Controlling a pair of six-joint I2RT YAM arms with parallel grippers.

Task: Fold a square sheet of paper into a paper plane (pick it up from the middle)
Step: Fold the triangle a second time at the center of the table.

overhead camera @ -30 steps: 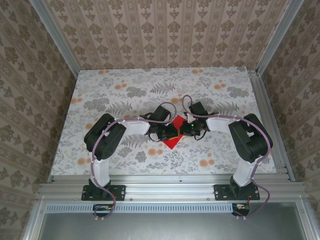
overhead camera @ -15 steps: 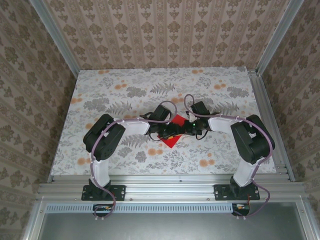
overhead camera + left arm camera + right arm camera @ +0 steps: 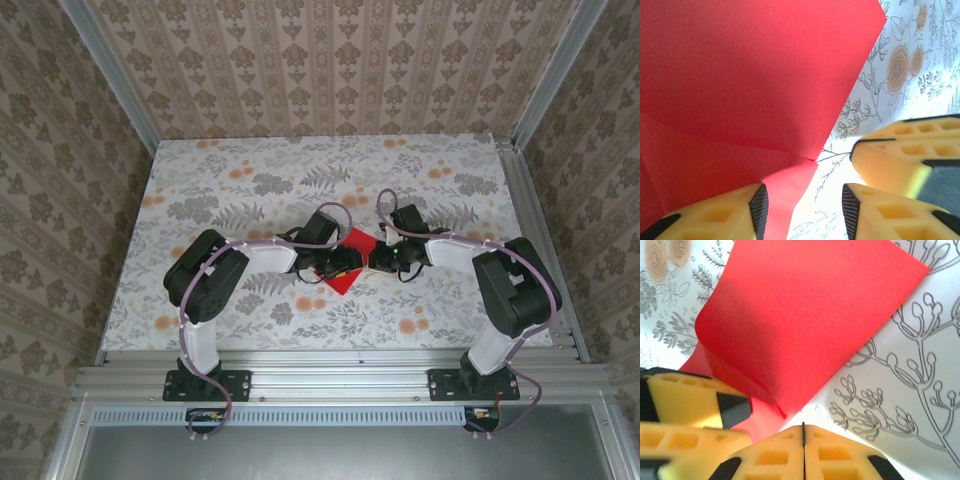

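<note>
Left wrist view, left gripper [image 3: 804, 210] sitting spread at the creased square sheet of paper [image 3: 750, 75], right gripper [image 3: 803, 434] sitting pressed together just beside the sheet, surface [image 3: 900, 390] lying beneath.

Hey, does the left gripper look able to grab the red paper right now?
Probably yes: the left gripper is open and the red paper has an edge lying uncovered between its fingers. The right gripper sits close beside, outside that gap.
</note>
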